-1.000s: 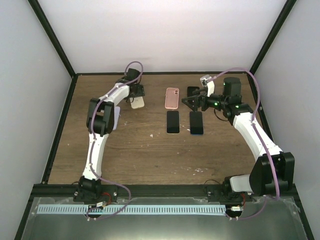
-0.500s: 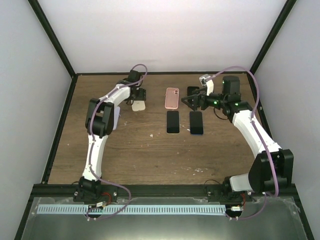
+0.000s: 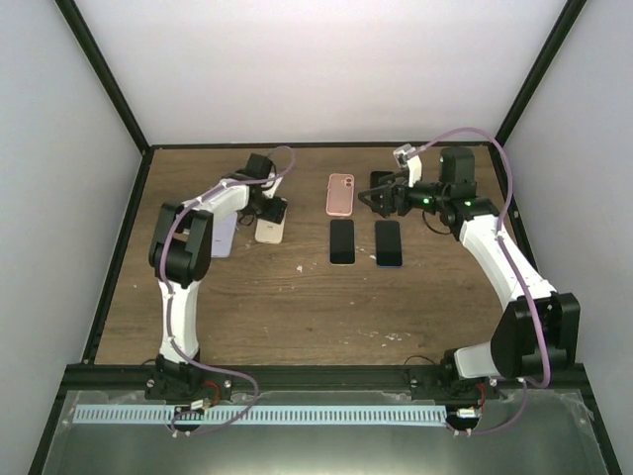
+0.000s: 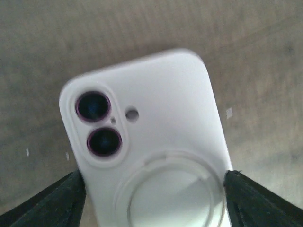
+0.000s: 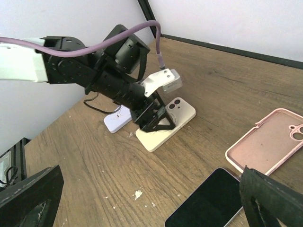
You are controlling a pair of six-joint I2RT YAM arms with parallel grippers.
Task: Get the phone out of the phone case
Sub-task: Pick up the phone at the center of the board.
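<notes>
Your left gripper [image 4: 152,185] is down over the cream case [image 4: 165,109], which lies back up on the wooden table [image 3: 257,307], left of centre in the overhead view. The phone [image 4: 93,106] is in that case: in the left wrist view its two dark lenses fill the camera cut-out at the upper left, and a ring is moulded into the back below them. The fingers [image 4: 57,198] stand at the bottom corners of that frame, one hard against each long edge of the case. You cannot tell from these views whether they are pressing on it or only straddling it. Just left of the case lies a pale lilac slab [image 3: 226,234], partly under the arm, and it is unclear whether it is a case or a phone. In the upper middle of the overhead view the pink case [image 3: 340,194] lies hollow side up and empty. Below it, two bare phones rest screen up side by side, one black-framed [image 3: 341,241] and one blue-edged [image 3: 389,243]. Your right gripper [image 3: 379,201] hangs just right of the pink case with its jaws spread wide and nothing between them.
</notes>
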